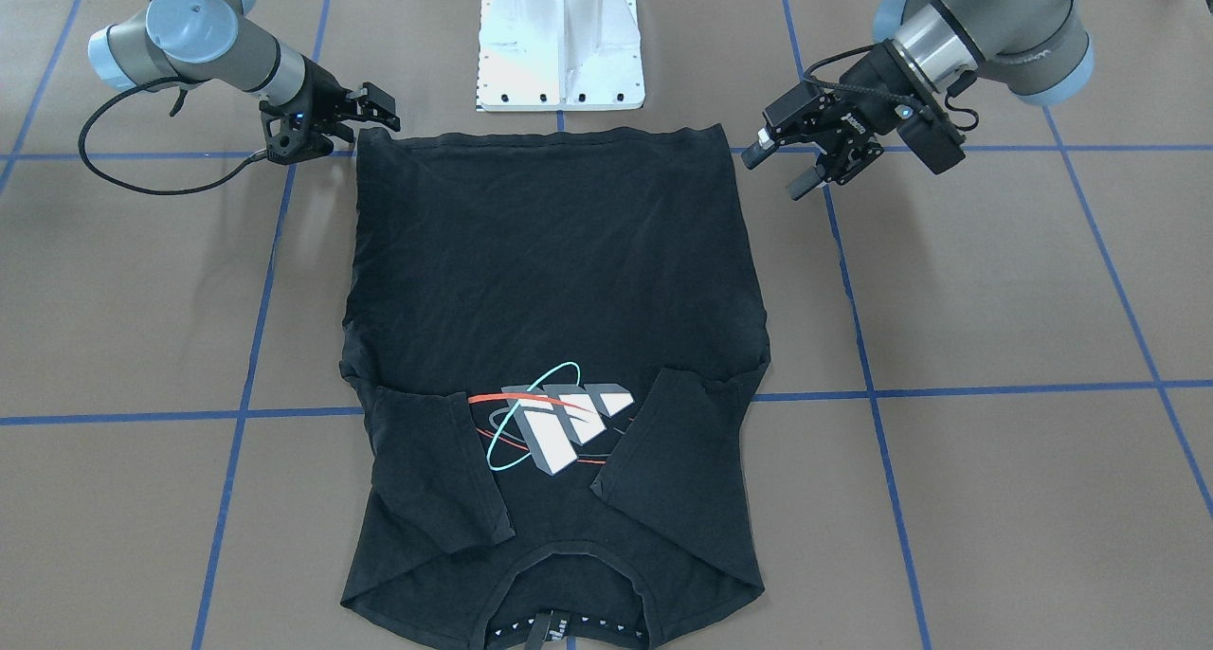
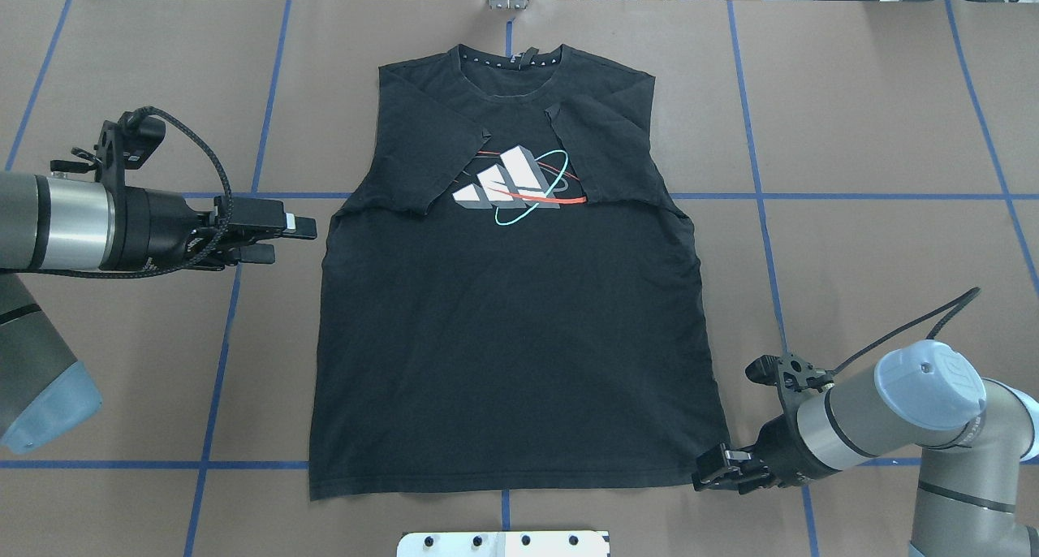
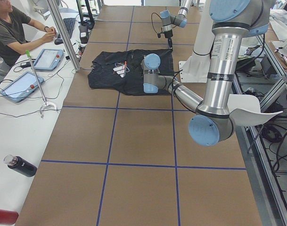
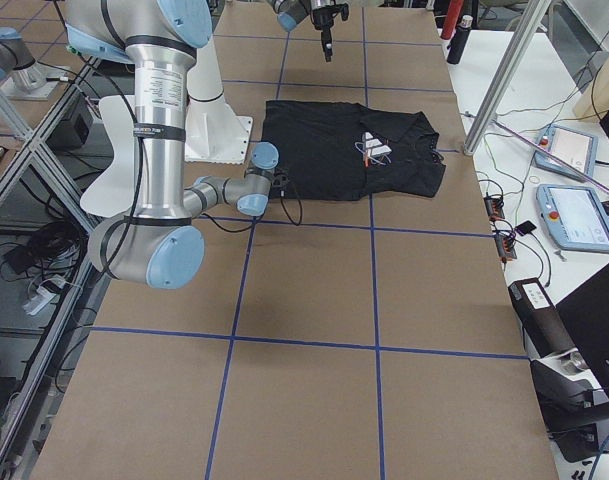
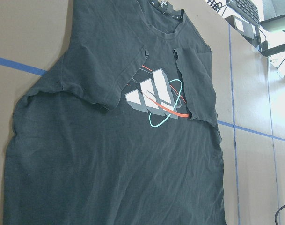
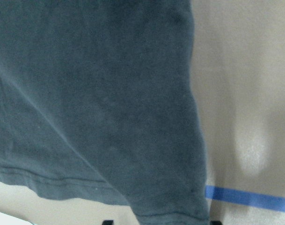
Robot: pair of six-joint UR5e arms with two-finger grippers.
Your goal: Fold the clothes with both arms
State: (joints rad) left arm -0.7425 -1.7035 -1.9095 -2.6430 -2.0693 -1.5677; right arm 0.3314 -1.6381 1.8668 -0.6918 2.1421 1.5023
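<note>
Seen from overhead, the black T-shirt (image 2: 511,338) lies flat and softly creased on the matte brown table (image 2: 877,135), collar at 12 o'clock and straight hem at 6 o'clock. Both short sleeves are folded inward, framing the blocky white and grey logo (image 2: 515,187) with its teal ring and red-orange streak. The left gripper (image 2: 294,241) sits at the shirt's 9 o'clock, just off the side seam, its black fingers spread. The right gripper (image 2: 702,472) is at 5 o'clock, its fingers parted on either side of the stitched hem corner.
</note>
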